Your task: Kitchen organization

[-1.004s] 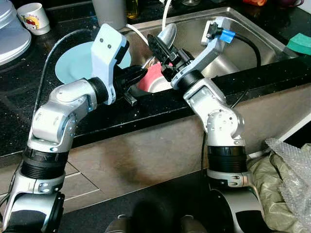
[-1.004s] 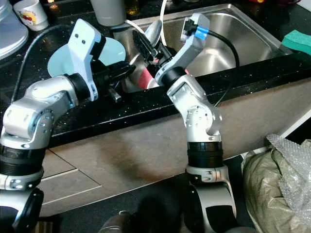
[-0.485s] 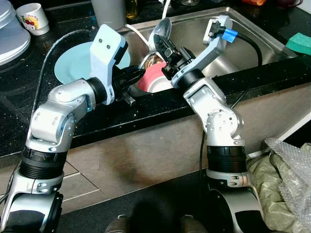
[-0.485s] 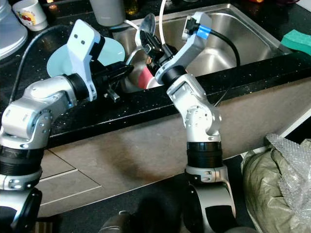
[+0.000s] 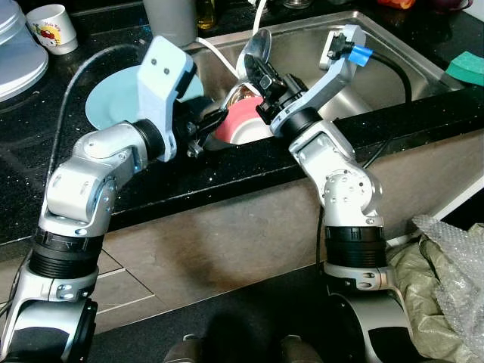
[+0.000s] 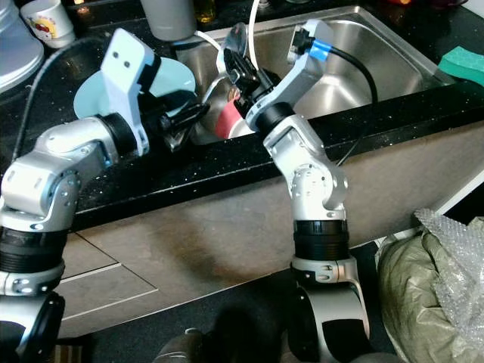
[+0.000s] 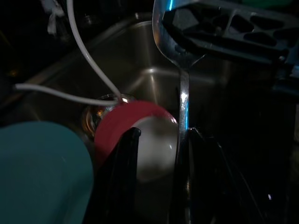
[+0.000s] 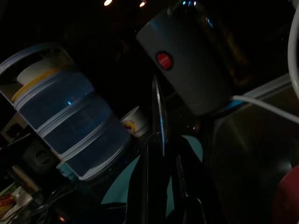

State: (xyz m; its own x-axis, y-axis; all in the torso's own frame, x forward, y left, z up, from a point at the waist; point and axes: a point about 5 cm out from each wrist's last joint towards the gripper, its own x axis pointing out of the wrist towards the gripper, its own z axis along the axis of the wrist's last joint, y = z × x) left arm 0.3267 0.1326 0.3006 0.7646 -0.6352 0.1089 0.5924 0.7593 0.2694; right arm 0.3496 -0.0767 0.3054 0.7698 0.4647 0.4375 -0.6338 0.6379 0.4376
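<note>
So the right gripper (image 5: 261, 69) is holding a big metal spoon (image 5: 255, 47) over the left end of the steel sink (image 5: 393, 57), fingers pinched tight on the edge of its bowl, with the bowl of the spoon sticking up and out past the fingertips. In the right wrist view the spoon (image 8: 159, 114) is showing edge-on, running straight up between the two black fingers (image 8: 140, 186).

The left gripper (image 5: 208, 125) is reaching in from the counter side, sitting right at the sink's near-left corner. In its own wrist view the fingers (image 7: 122, 168) are standing a bit apart, and the spoon handle (image 7: 183, 112) is running down between them, right up against one finger. It's dark in there, so I honestly can't tell if they're actually pressing on it; looks more like a narrow open gap to me.

Down in the sink under both grippers, a red bowl (image 5: 240, 119) with a white inside is sitting just beside some shiny metal thing. A white cord (image 7: 88, 60) is trailing into the basin.

On the black counter (image 5: 45, 151), a light blue plate (image 5: 113, 98) is lying behind the left arm, a white mug (image 5: 51, 27) is sitting further back, and a green sponge (image 5: 469, 68) is off at the sink's far right.
</note>
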